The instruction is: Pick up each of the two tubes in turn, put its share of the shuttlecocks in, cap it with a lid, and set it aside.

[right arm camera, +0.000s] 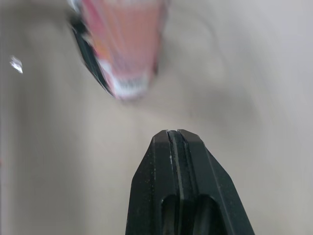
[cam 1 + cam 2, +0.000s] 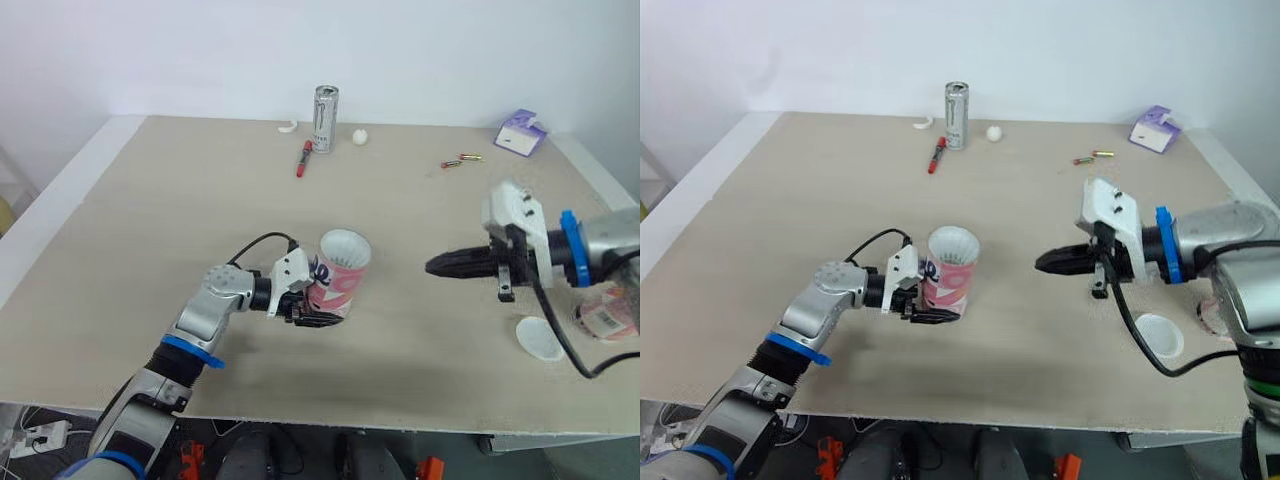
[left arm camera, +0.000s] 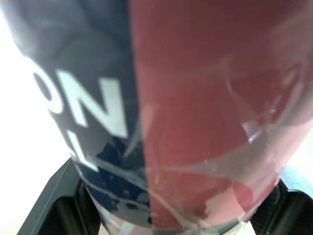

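"ON" on tube (image 3: 195, 98) (wht ltrs, partial).

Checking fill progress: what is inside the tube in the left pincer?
Something white, seemingly shuttlecock feathers, fills the mouth of the tube; its opaque wall hides anything below.

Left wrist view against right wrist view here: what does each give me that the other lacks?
Left wrist view: the tube up close, with white letters on dark blue beside red. Right wrist view: the right gripper shut and empty, above the table. Shared: that same tube, clamped by the left gripper.
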`<state>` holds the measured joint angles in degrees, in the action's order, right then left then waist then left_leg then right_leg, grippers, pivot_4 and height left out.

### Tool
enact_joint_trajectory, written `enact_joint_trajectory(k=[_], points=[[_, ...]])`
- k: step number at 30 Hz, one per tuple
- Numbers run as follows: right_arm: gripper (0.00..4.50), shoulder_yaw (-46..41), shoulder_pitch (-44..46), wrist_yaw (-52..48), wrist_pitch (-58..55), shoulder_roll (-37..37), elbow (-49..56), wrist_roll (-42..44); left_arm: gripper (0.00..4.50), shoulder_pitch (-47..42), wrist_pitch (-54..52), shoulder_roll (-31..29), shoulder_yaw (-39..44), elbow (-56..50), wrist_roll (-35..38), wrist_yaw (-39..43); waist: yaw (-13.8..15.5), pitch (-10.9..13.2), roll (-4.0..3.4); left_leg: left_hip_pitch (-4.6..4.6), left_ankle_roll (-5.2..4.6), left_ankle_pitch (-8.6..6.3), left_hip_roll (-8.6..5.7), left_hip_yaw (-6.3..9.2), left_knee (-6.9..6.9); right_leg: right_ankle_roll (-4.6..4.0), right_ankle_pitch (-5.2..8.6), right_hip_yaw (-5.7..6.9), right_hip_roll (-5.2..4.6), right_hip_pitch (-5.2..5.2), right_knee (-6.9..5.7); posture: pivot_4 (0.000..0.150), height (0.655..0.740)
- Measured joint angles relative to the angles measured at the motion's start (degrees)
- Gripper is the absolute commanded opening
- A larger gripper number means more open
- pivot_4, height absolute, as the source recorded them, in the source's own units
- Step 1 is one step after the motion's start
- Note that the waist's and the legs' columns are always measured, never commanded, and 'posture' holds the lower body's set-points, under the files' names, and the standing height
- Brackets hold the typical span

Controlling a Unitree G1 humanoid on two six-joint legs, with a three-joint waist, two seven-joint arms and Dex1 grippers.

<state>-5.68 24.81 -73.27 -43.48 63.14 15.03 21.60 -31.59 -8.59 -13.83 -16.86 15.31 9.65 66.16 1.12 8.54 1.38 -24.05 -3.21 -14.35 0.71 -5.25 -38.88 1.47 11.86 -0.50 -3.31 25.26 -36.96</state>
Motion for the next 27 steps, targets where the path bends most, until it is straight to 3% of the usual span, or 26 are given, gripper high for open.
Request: enact_joint_trajectory(k=[4, 11, 12, 13, 16, 21, 23, 27], points=[[0.04, -2.2, -4.7, 2.1, 3.0, 2.4, -2.4, -2.3, 3.36, 1.0, 2.7, 3.7, -1.1, 0.9, 0.2, -0.9, 0.0, 0.0, 0.0, -0.15, -0.06, -0.04, -0.06, 0.02, -0.03, 0.3, -0.15, 0.11, 0.03, 0.05, 0.12, 0.15, 0.74], [0.04, -4.7, -11.8, 2.7, 10.1, 7.0, -9.5, -6.7, 3.36, 1.2, 8.6, 6.0, -1.9, 4.2, -0.6, -1.5, -0.1, 0.0, -0.03, -0.15, -0.08, -0.04, -0.06, 0.16, -0.03, 0.05, 0.02, 0.28, 0.12, -0.01, 0.14, 0.15, 0.74], [0.51, -4.8, -13.6, 2.5, 11.2, 8.0, -10.7, -7.4, 3.36, 1.1, 9.0, 6.1, -2.1, 4.5, -0.7, -1.6, -0.3, 0.0, -0.04, -0.15, -0.09, -0.04, -0.05, 0.17, -0.03, 0.16, -0.04, 0.28, 0.14, -0.01, 0.14, 0.15, 0.74], [0.64, -4.8, -14.0, 2.5, 11.5, 8.3, -11.4, -7.7, 3.36, 1.1, 9.4, 6.1, -2.1, 4.6, -0.7, -1.6, -0.3, 0.0, -0.04, -0.15, -0.09, -0.04, -0.04, 0.18, -0.03, 0.23, -0.08, 0.28, 0.15, -0.01, 0.14, 0.15, 0.74], [1.62, -5.6, -17.1, 2.1, 14.5, 10.4, -14.7, -9.2, 3.36, 0.9, 9.7, 6.0, -2.6, 4.8, -0.7, -0.9, -0.3, 0.0, -0.08, -0.15, -0.09, -0.04, -0.04, 0.22, -0.03, 0.32, -0.11, 0.28, 0.2, -0.03, 0.14, 0.15, 0.74], [3.79, -5.1, -17.7, 1.8, 18.6, 12.0, -19.5, -11.6, 3.36, 0.9, 9.8, 5.7, -2.6, 4.8, -0.6, 0.2, -0.5, 0.0, -0.15, -0.12, -0.09, -0.04, -0.04, 0.21, -0.03, 0.34, -0.1, 0.27, 0.21, -0.04, 0.14, 0.15, 0.74], [4.42, -3.5, -16.9, 1.7, 21.5, 13.0, -21.7, -13.5, 3.36, 0.9, 9.8, 5.7, -2.7, 4.9, -0.6, 0.5, -0.6, 0.0, -0.15, -0.12, -0.1, -0.03, -0.03, 0.22, -0.03, 0.34, -0.1, 0.27, 0.24, -0.04, 0.14, 0.15, 0.74], [4.42, 0.6, -12.5, 0.9, 25.9, 13.0, -26.7, -16.4, 3.36, 0.8, 9.9, 5.7, -2.7, 5.0, -0.6, 0.6, -0.6, 0.0, -0.18, -0.1, -0.1, -0.02, -0.03, 0.2, -0.04, 0.35, -0.12, 0.22, 0.26, -0.04, 0.14, 0.15, 0.74]])
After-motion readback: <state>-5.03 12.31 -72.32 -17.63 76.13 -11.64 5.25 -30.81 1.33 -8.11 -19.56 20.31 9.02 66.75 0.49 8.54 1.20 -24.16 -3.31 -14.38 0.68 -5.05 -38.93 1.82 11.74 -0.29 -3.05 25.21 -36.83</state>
